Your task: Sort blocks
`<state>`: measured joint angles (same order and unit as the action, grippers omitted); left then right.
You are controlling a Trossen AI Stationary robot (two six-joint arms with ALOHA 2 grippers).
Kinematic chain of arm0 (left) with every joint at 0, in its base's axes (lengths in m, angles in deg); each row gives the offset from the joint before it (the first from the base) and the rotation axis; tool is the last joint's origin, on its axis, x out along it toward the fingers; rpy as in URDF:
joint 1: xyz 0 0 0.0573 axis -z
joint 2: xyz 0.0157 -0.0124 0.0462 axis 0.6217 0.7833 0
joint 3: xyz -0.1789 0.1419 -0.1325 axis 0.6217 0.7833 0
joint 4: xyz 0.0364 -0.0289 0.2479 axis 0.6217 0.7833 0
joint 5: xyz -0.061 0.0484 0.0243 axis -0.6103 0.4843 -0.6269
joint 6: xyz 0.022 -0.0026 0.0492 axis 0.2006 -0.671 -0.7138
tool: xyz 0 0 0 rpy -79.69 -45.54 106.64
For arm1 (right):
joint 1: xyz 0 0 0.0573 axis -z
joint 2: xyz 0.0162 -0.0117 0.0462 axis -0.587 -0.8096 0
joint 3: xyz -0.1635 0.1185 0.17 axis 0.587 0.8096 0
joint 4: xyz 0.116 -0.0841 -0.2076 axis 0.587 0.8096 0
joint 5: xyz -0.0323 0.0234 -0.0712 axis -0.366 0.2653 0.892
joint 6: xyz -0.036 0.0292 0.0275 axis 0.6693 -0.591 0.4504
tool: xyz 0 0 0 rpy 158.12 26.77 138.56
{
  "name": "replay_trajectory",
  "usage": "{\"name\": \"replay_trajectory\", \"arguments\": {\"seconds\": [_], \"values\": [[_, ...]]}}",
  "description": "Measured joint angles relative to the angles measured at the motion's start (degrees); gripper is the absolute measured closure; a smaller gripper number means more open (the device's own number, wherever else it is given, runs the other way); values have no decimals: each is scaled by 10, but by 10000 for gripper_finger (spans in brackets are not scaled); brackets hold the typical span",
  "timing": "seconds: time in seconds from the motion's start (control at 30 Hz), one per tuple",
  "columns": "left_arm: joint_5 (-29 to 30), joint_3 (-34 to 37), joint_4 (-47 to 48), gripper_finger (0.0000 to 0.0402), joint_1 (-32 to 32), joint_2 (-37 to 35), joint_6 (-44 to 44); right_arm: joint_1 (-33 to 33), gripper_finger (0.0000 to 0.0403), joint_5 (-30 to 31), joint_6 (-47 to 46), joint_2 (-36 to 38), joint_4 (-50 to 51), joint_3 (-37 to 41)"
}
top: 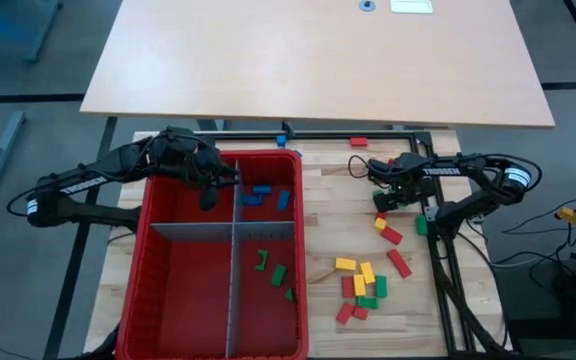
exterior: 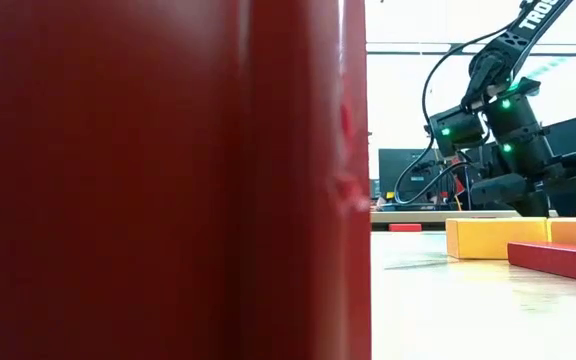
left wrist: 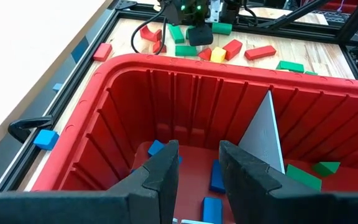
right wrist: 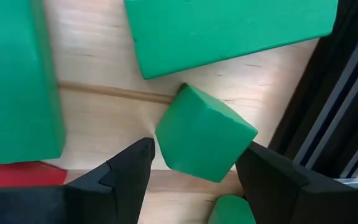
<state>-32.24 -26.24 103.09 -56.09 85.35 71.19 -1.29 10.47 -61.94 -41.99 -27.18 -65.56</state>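
Observation:
The red bin (top: 146,262) stands at the table's left, split by grey dividers (top: 234,290). Blue blocks (top: 261,194) lie in its far right compartment and green blocks (top: 273,268) in its near right one. My left gripper (left wrist: 197,167) hangs open over the bin's far part (top: 220,182), with nothing between its fingers. To the right of the bin, my right gripper (top: 382,197) is down at the table, shut on a green block (right wrist: 204,132), with other green blocks (right wrist: 229,28) beside it. Loose red, yellow and green blocks (top: 363,285) lie nearer the front edge. My right gripper pinches the green block between its two fingers (right wrist: 257,171), one on each of two opposite sides (right wrist: 166,149). The fingers point down from above, and the block is turned askew between them. Wood shows right under the block; I cannot tell whether it is lifted.
A black frame rail (right wrist: 334,106) runs close beside my right gripper. A blue block (top: 281,139) and a red block (top: 358,142) lie at the far rail, and a cable (top: 356,166) curls on the wood. In the low view the bin's wall (exterior: 168,180) hides the left half.

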Motion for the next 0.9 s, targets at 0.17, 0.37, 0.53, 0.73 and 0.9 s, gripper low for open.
{"name": "replay_trajectory", "arguments": {"seconds": [0.17, 0.37, 0.53, 0.73, 0.9], "values": [[0, 0, 0, 299, 0, 0, 1, 1, 193, 1, 2, -1, -4, -2], [0, 0, 0, 299, 0, 0, 2, 6, 197, 3, 2, -1, -17, -3], [0, 0, -1, 299, 0, 0, 2, 6, 199, 6, 2, -1, -27, -4], [0, 0, -2, 299, 0, 0, 2, 7, 199, 9, 2, -1, -40, -4], [0, 0, -4, 299, 0, 0, 2, 6, 207, 15, 2, -1, -53, -4]]}}
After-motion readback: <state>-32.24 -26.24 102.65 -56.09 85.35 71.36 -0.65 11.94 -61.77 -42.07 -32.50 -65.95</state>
